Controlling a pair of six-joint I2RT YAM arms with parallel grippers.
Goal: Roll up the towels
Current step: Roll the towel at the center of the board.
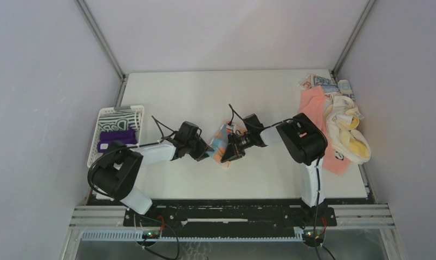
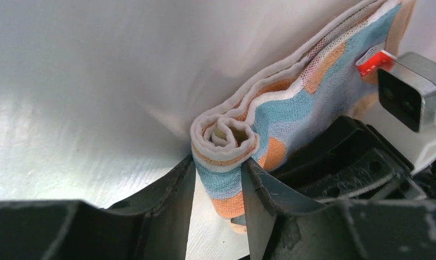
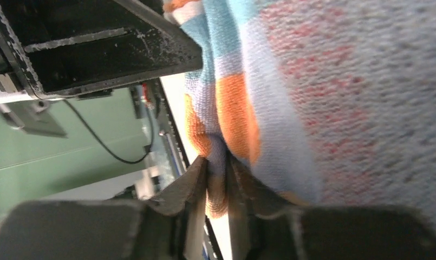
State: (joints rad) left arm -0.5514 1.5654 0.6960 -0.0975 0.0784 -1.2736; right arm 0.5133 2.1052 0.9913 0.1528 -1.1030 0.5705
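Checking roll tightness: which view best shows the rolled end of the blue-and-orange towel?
Left wrist: the blue-and-orange towel shows its spiral end close and sharp, gripped between the jaws. Top external shows it small and distant, with the spiral unreadable. Right wrist shows only blurred fabric, one edge pinched in its jaws.

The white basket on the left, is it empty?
No, the white basket holds a striped towel and purple towels.
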